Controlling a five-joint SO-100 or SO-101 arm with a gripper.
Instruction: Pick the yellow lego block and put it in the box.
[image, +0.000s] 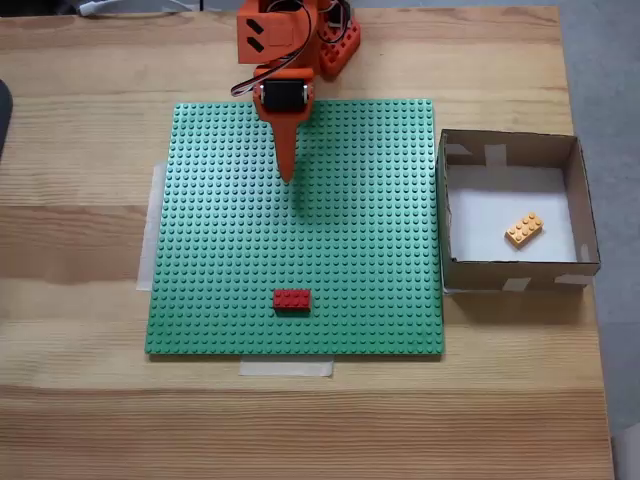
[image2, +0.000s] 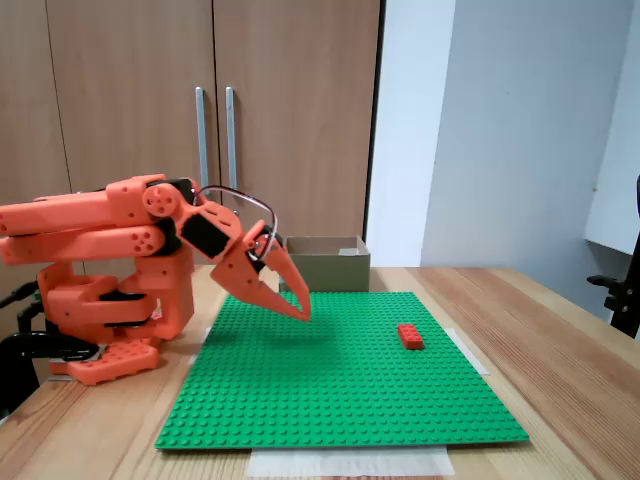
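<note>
Yellow lego block (image: 524, 229): it lies flat on the white floor of the box, a bit toward the right wall as the top-down fixed view shows it, turned at a slant. Its studs face up.

Box (image: 455, 215): brown cardboard with an open top and bits of pale tape on the walls. It sits on the wooden table (image: 80, 230), just beside the right edge of the green baseplate (image: 230, 270).

Gripper (image: 288, 172): it hangs low over the far part of the green baseplate, well apart from the box, and it holds nothing. From the side (image2: 297, 307) the two orange fingers come to one point, so they look pressed together.

Red brick (image: 292, 298): it sits on the green baseplate near the front edge — not the one to pick.

How the block would handle: I think it is light, hard and stiff, so it will not bend or break. The sides are smooth and could slip a little.

Where to hold it: I would pinch the two long flat sides, in the middle — not the bumpy top.

How far along: the block is already in the box, so the job looks done.
</note>
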